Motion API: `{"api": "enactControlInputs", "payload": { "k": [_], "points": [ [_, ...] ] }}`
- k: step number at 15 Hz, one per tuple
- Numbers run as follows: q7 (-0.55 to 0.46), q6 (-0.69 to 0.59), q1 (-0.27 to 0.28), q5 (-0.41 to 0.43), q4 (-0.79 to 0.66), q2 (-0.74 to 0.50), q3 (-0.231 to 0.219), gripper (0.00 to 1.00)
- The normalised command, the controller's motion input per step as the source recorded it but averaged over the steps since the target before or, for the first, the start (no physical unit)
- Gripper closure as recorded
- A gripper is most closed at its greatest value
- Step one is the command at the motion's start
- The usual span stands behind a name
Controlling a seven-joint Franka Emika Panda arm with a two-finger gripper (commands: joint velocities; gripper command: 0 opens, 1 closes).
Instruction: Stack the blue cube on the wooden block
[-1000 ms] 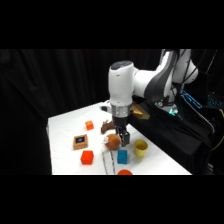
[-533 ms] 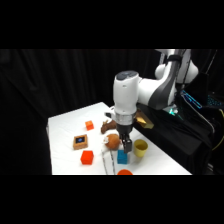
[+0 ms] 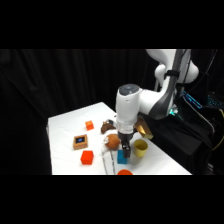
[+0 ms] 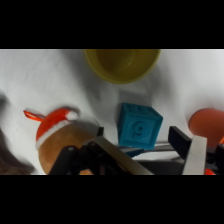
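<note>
The blue cube (image 4: 139, 125) rests on the white table (image 3: 65, 125), with a raised figure on the face toward the wrist camera. My gripper (image 4: 139, 137) is open, one finger on each side of the cube, with gaps showing on both sides. In the side view the gripper (image 3: 123, 150) has come down right over the blue cube (image 3: 121, 158) near the table's front edge. The wooden block (image 3: 80, 141), tan with a dark blue square on top, lies to the left of the cube, apart from the arm.
A yellow cup (image 3: 140, 147) (image 4: 121, 62) stands just beyond the cube. A round brown toy (image 4: 60, 140) with red and white trim sits close on one side, an orange-red object (image 4: 207, 122) on the other. Two orange-red cubes (image 3: 86, 157) (image 3: 89, 125) and a dark brown lump (image 3: 106, 126) lie around the wooden block.
The arm has swung toward the table's front and lowered, bringing the gripper from above the toys down around the blue cube.
</note>
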Motion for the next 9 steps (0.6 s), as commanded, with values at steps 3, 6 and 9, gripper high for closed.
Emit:
{"api": "enactControlInputs", "payload": {
  "k": [3,6,9],
  "points": [
    [0.24,0.15,0.185,-0.089,0.10,0.13,-0.137,0.00],
    [0.22,0.12,0.167,-0.101,0.14,0.12,-0.138,0.00],
    [0.20,0.11,0.146,-0.112,0.15,0.14,-0.133,0.00]
  ]
}}
